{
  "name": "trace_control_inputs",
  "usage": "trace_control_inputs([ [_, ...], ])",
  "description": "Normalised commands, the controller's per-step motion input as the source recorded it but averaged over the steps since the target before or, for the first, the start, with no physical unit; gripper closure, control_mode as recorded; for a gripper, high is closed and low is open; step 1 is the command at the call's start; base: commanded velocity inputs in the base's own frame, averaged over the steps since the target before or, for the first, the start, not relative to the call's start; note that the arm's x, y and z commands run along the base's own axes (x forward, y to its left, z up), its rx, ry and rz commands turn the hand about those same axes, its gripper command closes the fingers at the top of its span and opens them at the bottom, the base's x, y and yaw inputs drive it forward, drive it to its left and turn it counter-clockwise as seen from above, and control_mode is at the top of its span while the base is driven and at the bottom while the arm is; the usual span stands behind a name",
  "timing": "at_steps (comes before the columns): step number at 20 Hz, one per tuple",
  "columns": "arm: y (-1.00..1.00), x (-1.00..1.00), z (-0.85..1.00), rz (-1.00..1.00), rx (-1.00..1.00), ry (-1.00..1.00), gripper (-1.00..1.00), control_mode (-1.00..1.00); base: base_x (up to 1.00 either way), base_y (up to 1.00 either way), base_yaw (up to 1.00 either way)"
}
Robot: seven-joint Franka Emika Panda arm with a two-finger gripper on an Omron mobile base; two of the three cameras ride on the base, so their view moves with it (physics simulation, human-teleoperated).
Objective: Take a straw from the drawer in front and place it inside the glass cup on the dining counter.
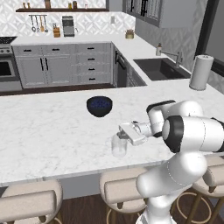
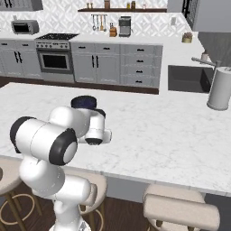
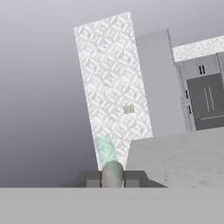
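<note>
Since the straw is already in the grip, stage: fetch part judged done, drop into the cup is left.
end effector: pressed together, pinching the straw; the hand lies roughly level, pointing left across the table in the left base view.
straw: between the two dark tips in the hand view, seen nearly end-on; a faint greenish smear runs up from it. Too thin to make out in the base views.
cup: upright on the table, near the front edge, just below and beside the end effector tips; looks empty, though it is hard to tell through clear glass.
done: straw picked, arm brought to the cup.
left: tip the straw upright over the rim, lower it in, let go.
risk: straw is level with the rim rather than above it, so it could knock the cup or miss the mouth; a light cup near the edge could tip.
bowl: dark blue, further back on the table, apart from the cup, not in the way.
paper roll: far right by the sink, well apart.
stools: beige, along the near table edge, below the working height.
obstruction: nothing between end effector and cup.
</note>
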Motion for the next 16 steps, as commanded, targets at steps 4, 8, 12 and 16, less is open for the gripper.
trace_control_inputs([
  [4,-0.07,0.09,0.0,0.01,0.0,0.0,1.0,-1.0,0.0,0.0,0.0],
  [8,-0.03,0.0,0.0,0.02,0.0,0.0,1.0,-1.0,0.0,0.0,0.0],
  [12,0.0,0.01,0.0,0.03,0.0,-0.02,-1.0,-1.0,0.0,0.0,0.0],
  [16,-0.01,0.01,0.0,0.05,0.0,-0.13,-1.0,-1.0,0.0,0.0,0.0],
])
